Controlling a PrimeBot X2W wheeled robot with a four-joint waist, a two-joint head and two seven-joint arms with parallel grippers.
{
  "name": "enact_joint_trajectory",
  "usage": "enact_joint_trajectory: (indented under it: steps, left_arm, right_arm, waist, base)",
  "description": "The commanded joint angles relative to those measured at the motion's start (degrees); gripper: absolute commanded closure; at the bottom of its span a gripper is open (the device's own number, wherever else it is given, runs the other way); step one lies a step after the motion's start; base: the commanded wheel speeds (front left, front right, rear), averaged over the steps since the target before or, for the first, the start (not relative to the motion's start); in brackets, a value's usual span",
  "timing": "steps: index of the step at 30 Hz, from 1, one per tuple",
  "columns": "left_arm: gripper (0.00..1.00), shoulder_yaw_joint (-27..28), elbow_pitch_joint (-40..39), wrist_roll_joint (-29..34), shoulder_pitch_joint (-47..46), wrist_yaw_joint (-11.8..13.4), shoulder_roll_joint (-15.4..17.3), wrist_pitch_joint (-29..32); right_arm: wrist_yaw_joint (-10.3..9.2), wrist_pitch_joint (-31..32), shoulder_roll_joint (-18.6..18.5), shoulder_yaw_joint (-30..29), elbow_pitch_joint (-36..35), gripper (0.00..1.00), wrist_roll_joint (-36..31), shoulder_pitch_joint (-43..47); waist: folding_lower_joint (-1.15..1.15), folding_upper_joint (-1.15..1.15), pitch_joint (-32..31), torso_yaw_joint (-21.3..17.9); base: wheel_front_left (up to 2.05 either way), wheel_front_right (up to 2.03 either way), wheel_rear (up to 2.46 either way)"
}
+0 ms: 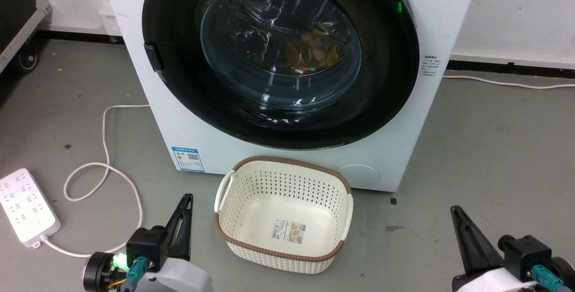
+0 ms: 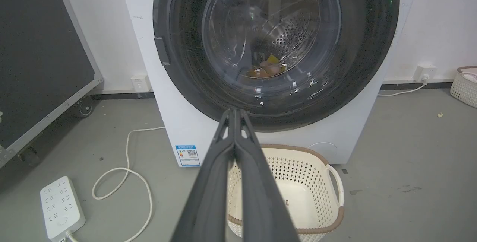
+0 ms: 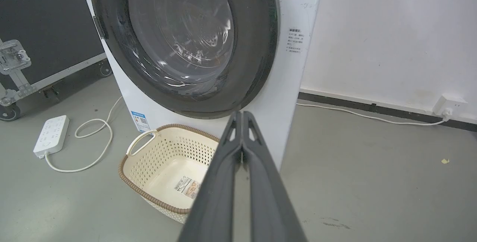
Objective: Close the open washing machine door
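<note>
The washing machine door (image 1: pixel 280 54), round and glossy black with a bulging glass window, lies flush against the white machine front (image 1: pixel 188 139). It also faces me in the left wrist view (image 2: pixel 274 41) and the right wrist view (image 3: pixel 182 37). Coloured laundry (image 1: pixel 314 54) shows through the glass. The door's latch handle (image 1: pixel 154 57) sits on its left rim. My left gripper (image 1: pixel 187 198) (image 2: pixel 234 111) is shut and empty, low over the floor, well short of the door. My right gripper (image 1: pixel 454 209) (image 3: pixel 241 112) is also shut and empty, at the lower right.
A cream perforated basket (image 1: pixel 287 161) stands on the floor directly before the machine, between my arms. A white power strip (image 1: pixel 24 206) and its looped cable (image 1: pixel 105 166) lie to the left. A black wheeled case (image 2: pixel 41 56) stands far left. Another basket (image 2: pixel 464 82) sits by the right wall.
</note>
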Motion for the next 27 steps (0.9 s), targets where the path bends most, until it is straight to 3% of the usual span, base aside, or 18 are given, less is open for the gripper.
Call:
enact_joint_trajectory:
  steps: [1, 27]
  left_arm:
    - [1.0, 0.26, -0.4, 0.27, 0.47, 0.44, -0.28, 0.19]
    - [1.0, 2.18, -2.71, 1.71, 0.71, 0.73, -1.53, 3.59]
  right_arm:
    - [-0.02, 0.2, 0.1, 0.14, -0.54, 1.0, -0.34, -0.94]
    - [-0.04, 3.14, 0.15, 1.15, -1.59, 1.0, -1.07, -1.97]
  waist:
    - [0.0, 0.0, 0.01, -0.01]
    - [0.0, 0.0, 0.33, -0.43]
  base:
    - [0.0, 0.0, 0.0]
    - [0.0, 0.0, 0.0]
